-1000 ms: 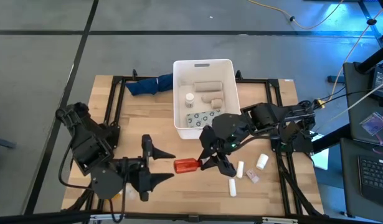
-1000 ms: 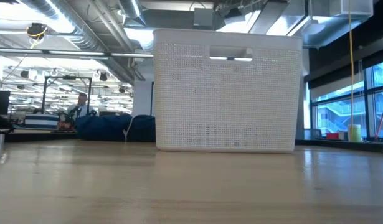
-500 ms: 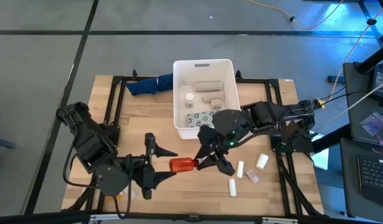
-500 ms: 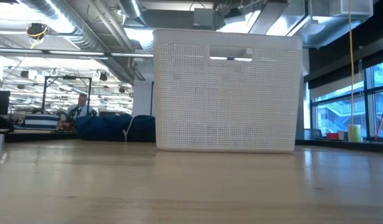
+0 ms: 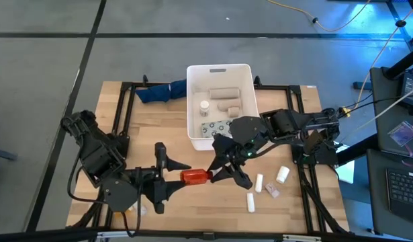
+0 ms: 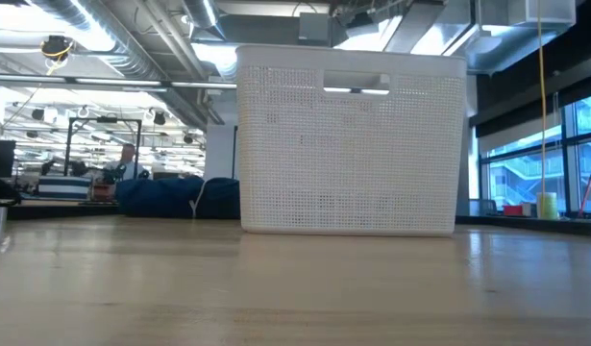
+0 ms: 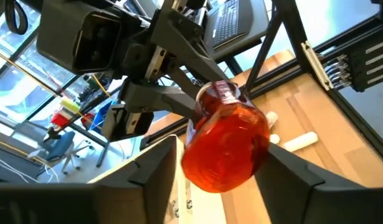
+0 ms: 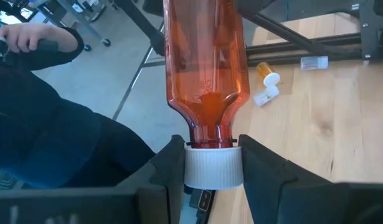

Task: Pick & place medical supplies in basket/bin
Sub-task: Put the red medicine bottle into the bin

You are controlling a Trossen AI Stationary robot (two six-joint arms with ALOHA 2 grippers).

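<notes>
A red-orange pill bottle with a white cap hangs level above the table's near middle, between my two grippers. My right gripper is shut on its cap end. My left gripper is closing on the bottle's bottom end from the other side. The white basket stands at the far middle on the table. Inside it lie beige rolls, a white bottle and a blister pack. My left gripper has the bottle's body near its bottom end between its two fingers, one on each side. It comes in about level from the table's left, fingers along the bottle. My right gripper pinches the white cap between its two fingers, coming from the table's right and slanting slightly down. The bottle reaches straight out from the fingers, clear of the table.
Small white supplies lie on the table's near right. A dark blue cloth lies left of the basket. Near the left arm an orange vial and a white tube lie on the wood. A person's dark sleeve shows beyond the table.
My right gripper has carried the bottle a little toward the table's left, between my left gripper's fingers, and has tipped slightly. My left gripper's fingers have closed in on the bottle's bottom end. The bottle has stayed level and clear of the table.
</notes>
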